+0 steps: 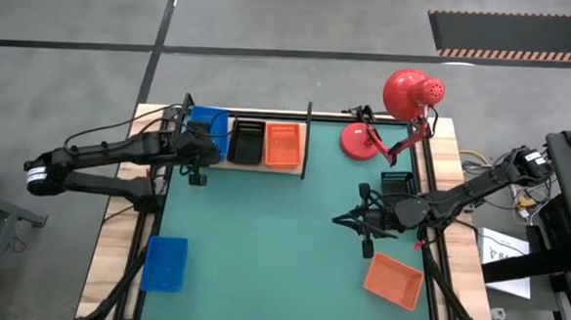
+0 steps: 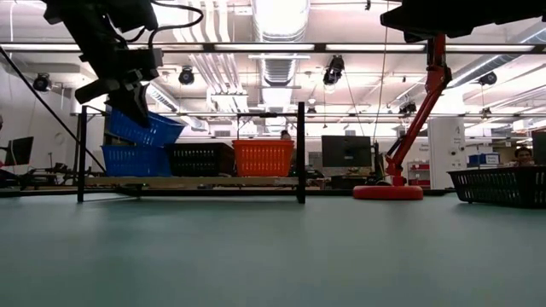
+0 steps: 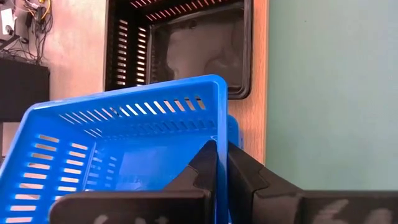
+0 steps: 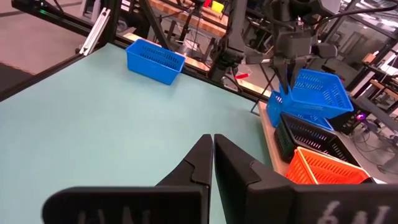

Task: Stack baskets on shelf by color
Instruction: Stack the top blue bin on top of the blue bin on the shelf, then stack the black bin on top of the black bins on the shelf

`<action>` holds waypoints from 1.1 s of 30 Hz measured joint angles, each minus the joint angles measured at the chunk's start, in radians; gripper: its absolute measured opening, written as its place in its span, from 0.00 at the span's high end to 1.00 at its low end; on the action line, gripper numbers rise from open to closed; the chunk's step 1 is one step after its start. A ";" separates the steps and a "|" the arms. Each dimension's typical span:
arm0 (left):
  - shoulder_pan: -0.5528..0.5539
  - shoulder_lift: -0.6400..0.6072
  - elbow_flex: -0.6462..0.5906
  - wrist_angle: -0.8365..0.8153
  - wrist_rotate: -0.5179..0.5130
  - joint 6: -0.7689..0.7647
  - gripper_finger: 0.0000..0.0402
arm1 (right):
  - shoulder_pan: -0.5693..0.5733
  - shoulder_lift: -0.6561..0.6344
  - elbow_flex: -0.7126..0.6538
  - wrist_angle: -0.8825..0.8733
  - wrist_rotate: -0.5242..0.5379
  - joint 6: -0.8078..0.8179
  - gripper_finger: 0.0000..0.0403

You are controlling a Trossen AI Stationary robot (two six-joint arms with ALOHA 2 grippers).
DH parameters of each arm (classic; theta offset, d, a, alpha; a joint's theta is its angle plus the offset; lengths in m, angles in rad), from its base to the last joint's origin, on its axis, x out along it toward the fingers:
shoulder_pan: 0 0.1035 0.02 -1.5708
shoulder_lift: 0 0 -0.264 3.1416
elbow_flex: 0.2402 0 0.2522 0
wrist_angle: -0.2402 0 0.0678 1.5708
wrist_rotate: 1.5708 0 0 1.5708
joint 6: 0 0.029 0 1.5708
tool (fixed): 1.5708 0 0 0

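High view shows the shelf (image 1: pixel 290 170) at the far left of the worktop (image 1: pixel 261 247) already carrying one blue basket (image 2: pixel 132 160), one black basket (image 1: pixel 246 142) and one orange basket (image 1: pixel 282 145) abreast. The left gripper (image 1: pixel 200 148) has its fingers clamped on the rim of a second blue basket (image 2: pixel 141 128), tilted just above the first. Still loose are a blue basket (image 1: pixel 164 263) near left, an orange basket (image 1: pixel 394 280) near right and a black basket (image 1: pixel 398 183) beside the right gripper (image 1: pixel 364 221), whose fingers are together and empty.

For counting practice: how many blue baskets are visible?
3 blue baskets: one on the shelf, one tilted above it in the left gripper, one on the green mat's near-left corner.
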State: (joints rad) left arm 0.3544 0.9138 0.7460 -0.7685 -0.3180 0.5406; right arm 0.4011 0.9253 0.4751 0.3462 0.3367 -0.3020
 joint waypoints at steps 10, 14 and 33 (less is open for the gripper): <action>0.000 -0.001 0.000 0.000 -0.001 0.000 0.86 | 0.000 0.000 0.000 -0.001 0.000 0.011 0.98; 0.000 -0.001 0.000 -0.001 -0.034 0.000 0.80 | 0.000 0.000 0.000 -0.008 0.000 0.016 0.98; -0.142 0.000 0.092 0.042 0.102 -0.440 0.77 | -0.001 0.008 -0.001 -0.005 0.001 0.003 0.98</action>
State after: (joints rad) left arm 0.2126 0.9143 0.8379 -0.7267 -0.2157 0.1006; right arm 0.4004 0.9333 0.4744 0.3412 0.3378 -0.2985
